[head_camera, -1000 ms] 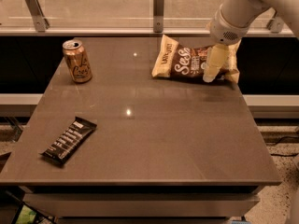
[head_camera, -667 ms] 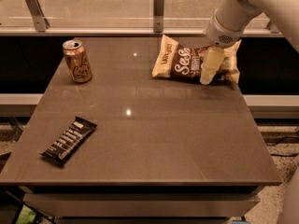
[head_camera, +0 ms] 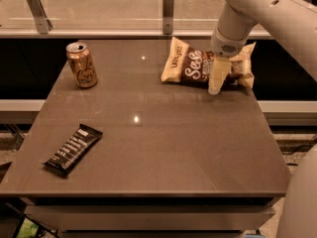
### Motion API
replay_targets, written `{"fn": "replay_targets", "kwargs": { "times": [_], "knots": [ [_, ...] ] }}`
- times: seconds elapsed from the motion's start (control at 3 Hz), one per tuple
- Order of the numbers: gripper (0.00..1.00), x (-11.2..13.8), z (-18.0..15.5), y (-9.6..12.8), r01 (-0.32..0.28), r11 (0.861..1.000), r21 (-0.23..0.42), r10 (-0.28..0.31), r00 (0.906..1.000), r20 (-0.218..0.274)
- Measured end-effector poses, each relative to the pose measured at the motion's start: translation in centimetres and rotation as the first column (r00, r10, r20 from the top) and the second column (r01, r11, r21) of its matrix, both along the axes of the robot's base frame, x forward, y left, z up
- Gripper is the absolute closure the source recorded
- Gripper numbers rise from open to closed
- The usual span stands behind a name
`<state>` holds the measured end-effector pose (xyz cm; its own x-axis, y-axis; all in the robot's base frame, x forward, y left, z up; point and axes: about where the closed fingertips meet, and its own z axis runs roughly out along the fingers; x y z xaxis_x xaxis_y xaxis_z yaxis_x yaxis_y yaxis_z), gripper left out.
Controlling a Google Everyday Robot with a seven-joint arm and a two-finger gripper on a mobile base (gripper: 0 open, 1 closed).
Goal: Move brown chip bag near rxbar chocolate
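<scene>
The brown chip bag (head_camera: 190, 66) lies at the far right of the table, dark brown in the middle with white lettering and cream ends. My gripper (head_camera: 217, 83) hangs from the white arm (head_camera: 257, 9) and sits over the bag's right half, covering part of it. The rxbar chocolate (head_camera: 73, 148) is a slim black bar with white text. It lies flat near the front left of the table, far from the bag and the gripper.
A gold soda can (head_camera: 82, 65) stands upright at the far left of the grey table (head_camera: 163, 148). A glass barrier with metal posts (head_camera: 168, 9) runs along the back edge. The robot's white body (head_camera: 302, 202) fills the lower right corner.
The gripper has shifted a little left and lower across the front of the chip bag. The bag, bar and can have not moved.
</scene>
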<state>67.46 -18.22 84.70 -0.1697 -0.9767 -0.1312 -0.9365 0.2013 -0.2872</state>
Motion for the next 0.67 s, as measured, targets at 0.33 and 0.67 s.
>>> {"fn": "replay_targets", "kwargs": {
  "times": [0.33,0.67],
  "knots": [
    [0.0,0.21,-0.72,-0.13,0.014,1.0,-0.027,-0.014,0.9999,-0.008],
    [0.18,0.24,-0.94,-0.08,0.013,1.0,-0.027,-0.013,0.9999,-0.011]
  ]
}}
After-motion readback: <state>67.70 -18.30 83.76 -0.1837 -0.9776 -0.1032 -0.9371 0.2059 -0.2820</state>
